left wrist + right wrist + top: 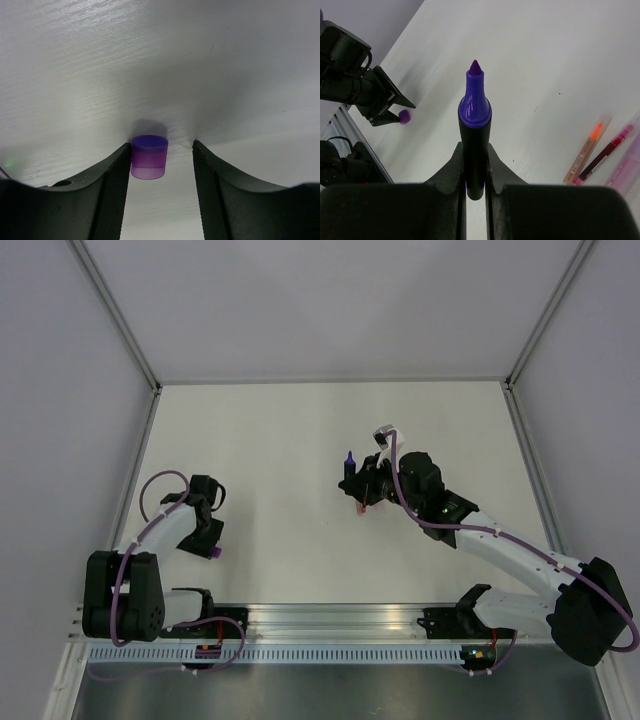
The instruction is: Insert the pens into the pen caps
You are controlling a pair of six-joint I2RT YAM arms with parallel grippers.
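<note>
My right gripper (475, 147) is shut on the dark navy-purple pen (475, 120) and holds it above the table, purple tip pointing away. In the top view the right gripper (352, 480) is right of the table's middle, with the pen's tip (349, 456) up. The light purple cap (148, 157) is between my left gripper's (161, 150) open fingers. It touches the left finger (116, 185), with a gap to the right finger. The cap also shows in the top view (216, 553) and the right wrist view (404, 117). The pink-red pen (606, 151) lies on the table. The pink cap is not clearly seen.
An orange-tipped pen (587, 147) lies beside the pink-red pen, and a blurred pale pink thing (629, 167) sits at the right wrist view's right edge. A pink bit (360, 508) shows under the right gripper. Grey walls enclose the table; a metal rail (330, 618) runs along the near edge.
</note>
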